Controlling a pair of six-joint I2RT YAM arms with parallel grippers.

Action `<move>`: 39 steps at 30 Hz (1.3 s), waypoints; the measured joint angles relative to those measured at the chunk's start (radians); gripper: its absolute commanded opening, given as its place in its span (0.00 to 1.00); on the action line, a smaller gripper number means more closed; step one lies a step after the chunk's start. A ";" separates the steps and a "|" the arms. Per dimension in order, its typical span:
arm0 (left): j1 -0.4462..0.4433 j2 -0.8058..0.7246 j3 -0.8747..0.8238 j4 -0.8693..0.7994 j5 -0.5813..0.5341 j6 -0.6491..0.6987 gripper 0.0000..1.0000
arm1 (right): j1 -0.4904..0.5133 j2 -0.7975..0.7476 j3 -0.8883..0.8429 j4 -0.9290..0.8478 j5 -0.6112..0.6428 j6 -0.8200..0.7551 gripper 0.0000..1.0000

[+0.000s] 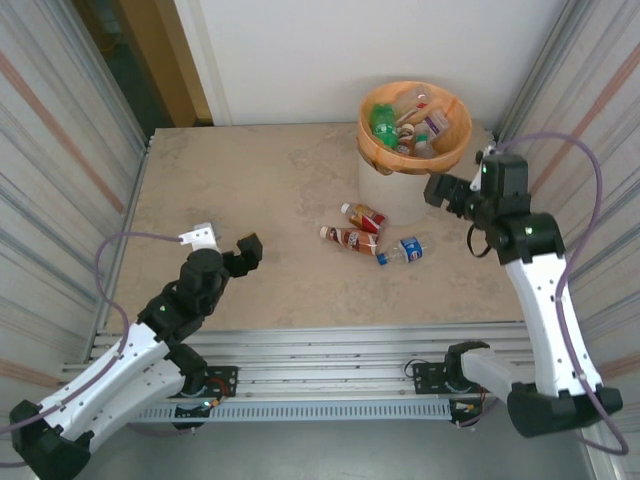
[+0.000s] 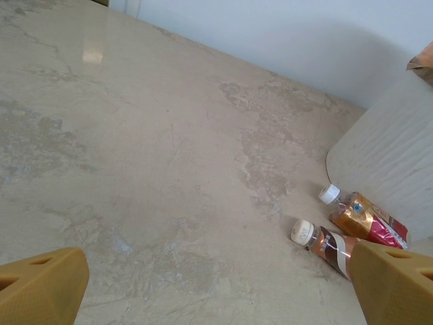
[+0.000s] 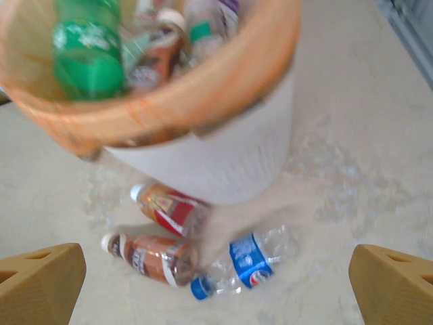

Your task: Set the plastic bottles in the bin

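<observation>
3 bottles (image 1: 352, 240) by bin (image 1: 385, 186); L hand (image 1: 225, 243), R hand (image 1: 452, 185) open, empty.

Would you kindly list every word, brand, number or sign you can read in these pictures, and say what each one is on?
No wording can be read anywhere.
The blue-label bottle: a round red, white and blue emblem, lettering blurred.
The red-label bottle: print too blurred.
The brown bottle: label too blurred.
The green bottle and others in the bin: labels too blurred.
</observation>
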 measured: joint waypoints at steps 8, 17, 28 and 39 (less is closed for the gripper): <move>0.000 0.021 0.000 0.002 0.001 0.000 0.99 | 0.000 -0.061 -0.388 0.065 -0.042 0.190 0.98; 0.003 0.038 0.000 0.006 0.002 0.000 0.99 | 0.016 0.049 -0.563 0.250 -0.061 0.340 0.98; 0.013 0.067 0.000 0.009 0.012 0.000 0.99 | 0.127 0.260 -0.578 0.444 0.024 0.446 0.99; 0.024 0.068 0.000 0.009 0.025 0.000 0.99 | 0.165 0.472 -0.529 0.539 0.090 0.499 0.98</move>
